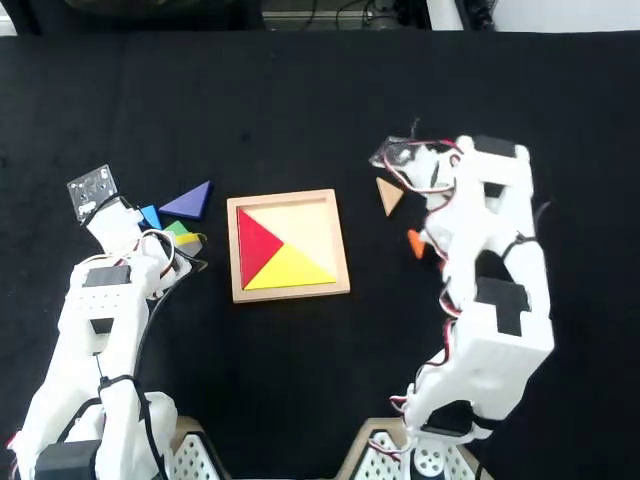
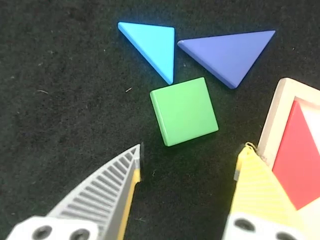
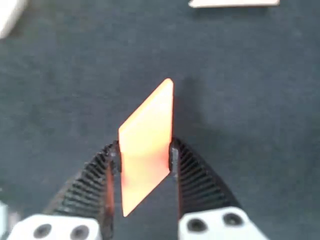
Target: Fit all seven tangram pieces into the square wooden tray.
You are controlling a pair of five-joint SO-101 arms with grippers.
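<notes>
Pickup: right gripper (image 3: pixel 142 162) clamps the parallelogram (image 3: pixel 149 117), left gripper (image 2: pixel 187 162) gapes near the square (image 2: pixel 184 111); next, likely rotate into tray (image 1: pixel 288 293).

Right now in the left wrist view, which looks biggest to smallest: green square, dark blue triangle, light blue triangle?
green square, only just ahead and nearer the camera
dark blue triangle
light blue triangle, clearly smallest

Black table (image 1: pixel 300 100), wooden tray (image 1: pixel 290 293), light blue triangle (image 2: pixel 152 47), purple triangle (image 2: pixel 227 52), green square (image 2: pixel 184 111), tan triangle (image 1: pixel 388 194) beside tray

Pale wooden tray (image 1: pixel 288 292), matt black cloth (image 1: pixel 300 110)
</notes>
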